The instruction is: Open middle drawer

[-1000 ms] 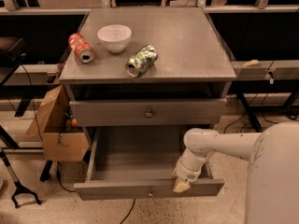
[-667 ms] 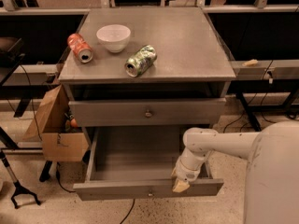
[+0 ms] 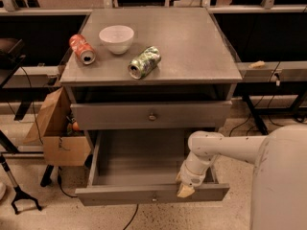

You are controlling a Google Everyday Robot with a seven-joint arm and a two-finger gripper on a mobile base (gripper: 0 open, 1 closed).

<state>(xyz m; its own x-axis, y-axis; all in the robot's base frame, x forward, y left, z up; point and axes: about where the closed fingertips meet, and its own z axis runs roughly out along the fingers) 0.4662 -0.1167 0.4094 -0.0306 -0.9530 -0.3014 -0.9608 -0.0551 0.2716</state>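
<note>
Two drawers are seen in the grey cabinet (image 3: 192, 42). The upper drawer (image 3: 115, 115) is shut. The middle drawer (image 3: 120, 194) below it is found pulled well out, interior exposed, and its small knob (image 3: 153, 197) is centred on the front. The gripper (image 3: 186, 189) is positioned at the top edge of that drawer front, right of the knob, with the white arm (image 3: 230, 147) reaching in from the right. Whether the claw is wide or narrow cannot be told. On top, a red soda can (image 3: 82, 49), a white bowl (image 3: 116, 38) and a green can (image 3: 144, 62) are seen; both cans are lying on their sides. A cardboard box (image 3: 57, 133) is placed at the cabinet's left.
</note>
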